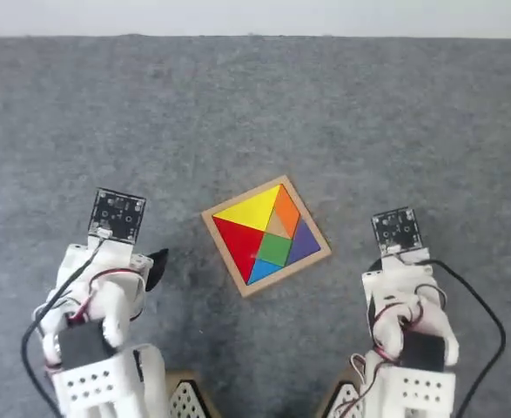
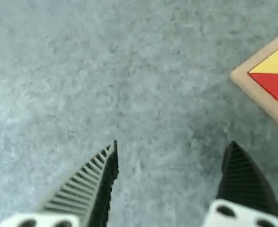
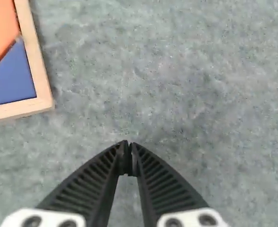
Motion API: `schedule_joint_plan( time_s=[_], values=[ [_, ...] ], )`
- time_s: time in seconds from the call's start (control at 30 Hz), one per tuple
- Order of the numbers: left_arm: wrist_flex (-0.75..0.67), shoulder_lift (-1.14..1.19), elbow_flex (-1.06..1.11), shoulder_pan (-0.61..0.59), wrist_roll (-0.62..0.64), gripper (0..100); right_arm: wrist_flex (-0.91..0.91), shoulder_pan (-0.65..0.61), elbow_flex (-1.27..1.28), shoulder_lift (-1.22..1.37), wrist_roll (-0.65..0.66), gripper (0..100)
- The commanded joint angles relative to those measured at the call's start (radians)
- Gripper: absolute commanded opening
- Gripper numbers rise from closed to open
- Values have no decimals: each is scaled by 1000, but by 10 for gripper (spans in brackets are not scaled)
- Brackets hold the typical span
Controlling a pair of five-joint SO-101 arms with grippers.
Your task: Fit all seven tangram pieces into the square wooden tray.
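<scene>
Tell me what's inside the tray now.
The tray holds yellow, red, orange, green, blue and purple pieces. The tan patch may be a piece or bare floor; the floor is otherwise covered.

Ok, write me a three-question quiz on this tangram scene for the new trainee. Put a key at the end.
1. True or false: the left claw is shut.
2. What does the right claw hold? A: a blue piece. B: nothing. C: a strip of carpet.
3. Fill in: the yellow piece and the ___ piece are the two biggest triangles in the wooden tray.

Key
1. False: its jaws stand wide apart over bare carpet.
2. B: its jaws are closed on each other, with nothing between them.
3. The red piece.
</scene>
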Motion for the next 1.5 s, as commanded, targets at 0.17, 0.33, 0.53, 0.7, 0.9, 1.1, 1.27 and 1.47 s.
schedule_joint_plan(
  time_s=[0.17,0.33,0.53,0.7,0.9,1.1,1.27,1.47],
  values=[
    [-261,-14,234,8,-5,335,33,16,78,-113,0,7],
    [-348,-14,343,75,-5,335,30,58,115,-113,-6,9],
    [-428,-14,421,195,-5,335,93,174,115,-113,-2,9],
    [-430,-14,421,195,-6,335,163,282,115,-113,-2,9],
    [-425,-14,421,193,-11,335,213,325,115,-113,-3,8],
    [-425,-14,421,193,-11,335,213,325,115,-113,-3,8],
    [-425,-14,421,193,-11,335,213,352,115,-114,-3,8],
    [-425,-14,421,193,-11,335,213,352,115,-114,-3,8]
  ],
)
